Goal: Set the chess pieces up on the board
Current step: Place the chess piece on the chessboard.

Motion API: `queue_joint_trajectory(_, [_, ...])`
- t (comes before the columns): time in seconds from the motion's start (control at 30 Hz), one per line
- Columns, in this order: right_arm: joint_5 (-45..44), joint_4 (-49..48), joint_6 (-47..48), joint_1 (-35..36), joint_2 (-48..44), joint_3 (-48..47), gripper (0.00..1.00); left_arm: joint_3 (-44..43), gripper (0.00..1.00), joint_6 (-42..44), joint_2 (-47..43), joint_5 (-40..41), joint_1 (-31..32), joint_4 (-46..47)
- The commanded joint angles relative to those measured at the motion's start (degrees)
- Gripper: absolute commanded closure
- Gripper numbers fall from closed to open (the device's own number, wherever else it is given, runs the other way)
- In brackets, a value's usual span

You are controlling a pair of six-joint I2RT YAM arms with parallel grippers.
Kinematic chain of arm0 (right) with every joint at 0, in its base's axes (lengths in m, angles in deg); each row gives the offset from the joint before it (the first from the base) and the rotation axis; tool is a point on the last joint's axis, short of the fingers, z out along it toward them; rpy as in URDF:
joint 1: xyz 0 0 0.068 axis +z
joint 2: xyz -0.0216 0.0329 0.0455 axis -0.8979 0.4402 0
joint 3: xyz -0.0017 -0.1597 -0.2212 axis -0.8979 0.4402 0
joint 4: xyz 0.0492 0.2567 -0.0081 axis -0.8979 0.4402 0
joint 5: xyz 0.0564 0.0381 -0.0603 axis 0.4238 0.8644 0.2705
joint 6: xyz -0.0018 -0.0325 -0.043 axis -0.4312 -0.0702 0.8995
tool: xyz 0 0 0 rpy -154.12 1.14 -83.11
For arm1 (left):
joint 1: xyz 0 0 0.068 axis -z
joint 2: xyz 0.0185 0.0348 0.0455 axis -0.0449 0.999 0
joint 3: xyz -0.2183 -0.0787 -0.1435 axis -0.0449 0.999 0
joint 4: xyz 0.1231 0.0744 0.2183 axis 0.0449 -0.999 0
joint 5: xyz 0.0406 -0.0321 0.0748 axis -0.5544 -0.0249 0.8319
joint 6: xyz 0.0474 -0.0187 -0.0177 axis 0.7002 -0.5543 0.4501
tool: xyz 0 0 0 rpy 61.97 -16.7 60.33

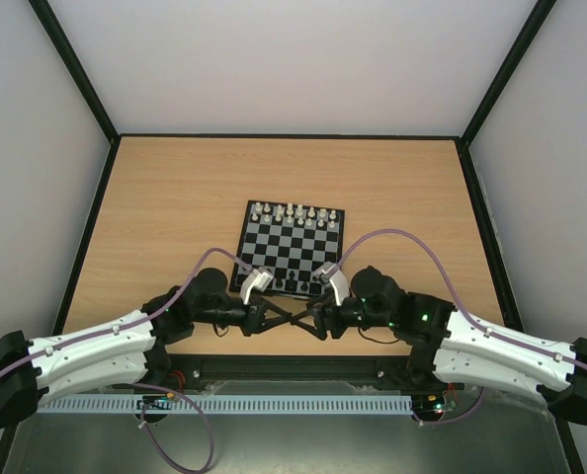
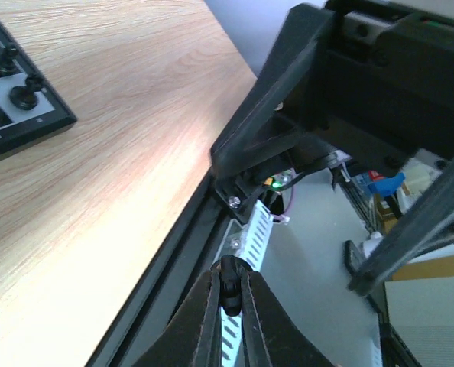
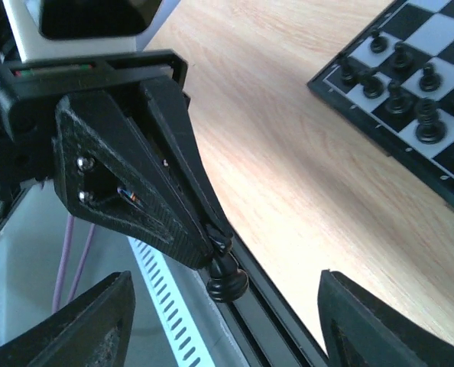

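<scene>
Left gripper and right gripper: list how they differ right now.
The left gripper is shut on a black chess piece; the right gripper holds nothing. The left gripper's jaws are almost together; the right gripper's stand wide apart. Both are black and meet at the table's near edge.

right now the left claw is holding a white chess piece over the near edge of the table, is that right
Not quite: the piece is black, not white. The right wrist view shows the left claw shut on a black chess piece over the near edge of the table.
</scene>
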State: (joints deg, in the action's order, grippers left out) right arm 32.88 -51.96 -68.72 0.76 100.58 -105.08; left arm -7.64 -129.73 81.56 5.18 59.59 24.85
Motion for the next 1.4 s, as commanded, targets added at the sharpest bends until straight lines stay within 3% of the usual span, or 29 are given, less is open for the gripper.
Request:
queue_joint_trajectory(0.0, [-7.5,5.7,-1.2,0.3,-1.9,-3.6,0.32,-3.4,0.97,2.7,1.7,4.3,-0.3,-4.4])
queue_joint_trajectory(0.13, [-16.9,11.2,-3.0,0.3,-2.0,-6.2,0.25,-5.6,0.98,4.3,4.7,9.5,-0.3,-8.2])
queue_joint_trajectory(0.33, [-29.2,18.1,-7.0,0.3,-1.2,-8.5,0.01,-10.0,0.98,6.4,11.0,18.9,0.8,-12.5])
queue_joint_trajectory(0.7, [-40.4,24.7,-12.8,0.4,-6.3,-8.4,0.01,-22.8,0.98,7.6,26.7,35.4,8.5,-18.8])
queue_joint_trajectory(1.07, [-40.3,24.7,-12.9,0.3,-7.6,-8.1,0.01,-30.9,0.98,7.8,39.4,50.4,12.0,-20.0])
queue_joint_trajectory(1.37, [-39.3,24.0,-12.2,0.4,-7.9,-7.8,0.01,-30.8,0.98,8.6,44.4,53.9,12.1,-15.1])
